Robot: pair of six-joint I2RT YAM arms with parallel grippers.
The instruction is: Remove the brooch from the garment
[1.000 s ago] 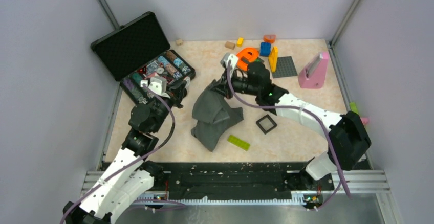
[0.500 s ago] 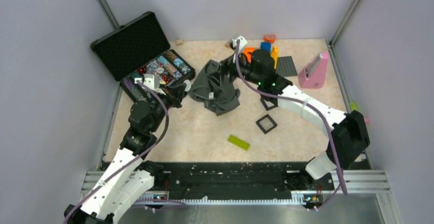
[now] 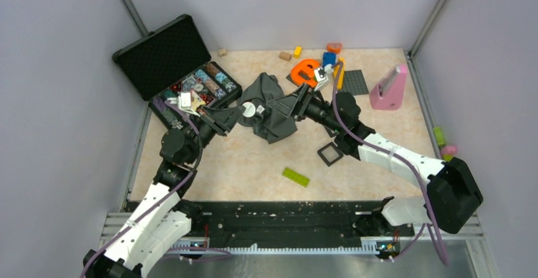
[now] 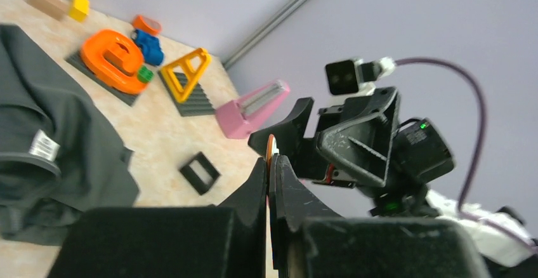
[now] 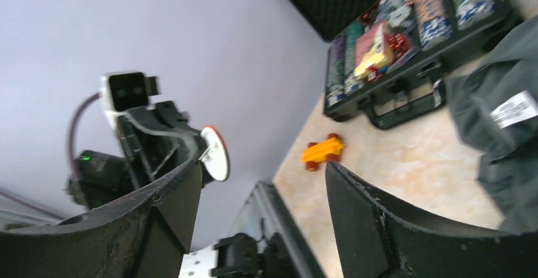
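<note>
Brooch (image 5: pixel 216 153), a small round disc with a white face and an orange-brown rim, is pinched edge-on between the closed fingers of the left gripper (image 3: pixel 242 110), raised off the table (image 3: pixel 254 164). In the right wrist view no cloth hangs on it. From above, the brooch shows over the near-left edge of the T-shirt (image 3: pixel 274 108), which lies crumpled mid-table, white label up.

The right gripper (image 3: pixel 284 103) faces the left one from just beside it. Its jaws are spread wide and hold nothing.

The T-shirt's left edge lies near the front edge of the open black hard-shell case (image 3: pixel 170 54), with a narrow strip of table between them. Its far-right edge comes close to the orange letter toy (image 3: pixel 306 72).

Bare table runs from the T-shirt's near edge to the arm bases. Only two black square frames, a green brick (image 3: pixel 296 176) and a small orange toy car lie there, well apart from both grippers.
</note>
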